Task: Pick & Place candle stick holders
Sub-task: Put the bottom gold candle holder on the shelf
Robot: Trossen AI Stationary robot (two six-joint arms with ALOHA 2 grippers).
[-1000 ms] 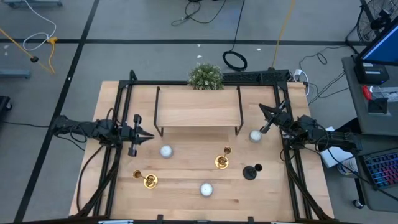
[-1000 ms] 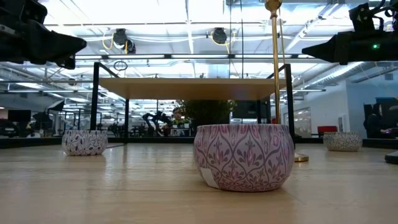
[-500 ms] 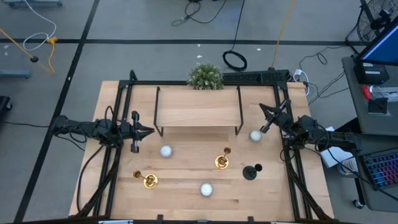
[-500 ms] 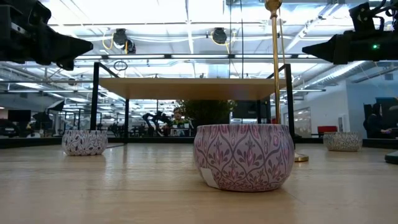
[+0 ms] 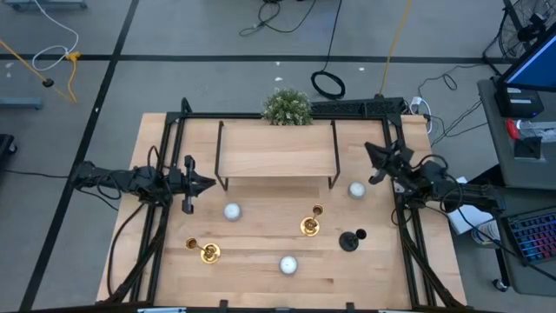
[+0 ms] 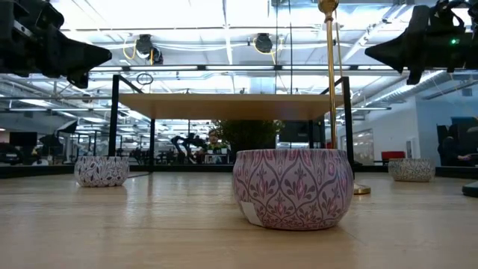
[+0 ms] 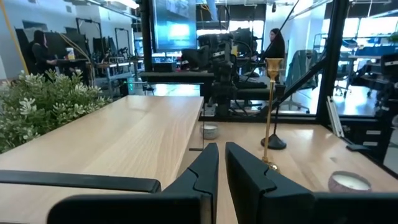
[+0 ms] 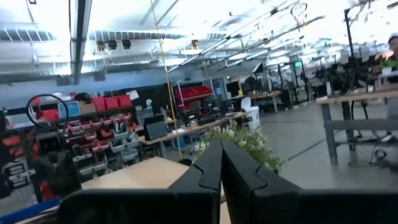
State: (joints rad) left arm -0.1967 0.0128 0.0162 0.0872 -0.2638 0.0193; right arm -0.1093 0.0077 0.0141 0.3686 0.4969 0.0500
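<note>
The desk carries a low wooden shelf on black legs toward its back, with a bushy plant behind that; nothing has been picked up, so my judgement is that the step in hand is choosing and approaching a first holder; both arms hang above the desk at its sides, the left tool beside the shelf's left leg with its fingers nearly together, only a thin slit between them, and the right tool near the shelf's right leg with its fingers drawn together. To do this well, a tool should part its fingers first, descend with them straddling the slim stem, and close low on it so the holder does not tip. One gold candlestick stands upright right of centre, long axis vertical and cup uppermost; the other gold candlestick stands likewise at the front left; the shorter black holder sits just right of the first. Three small patterned candle tins lie scattered between them.
</note>
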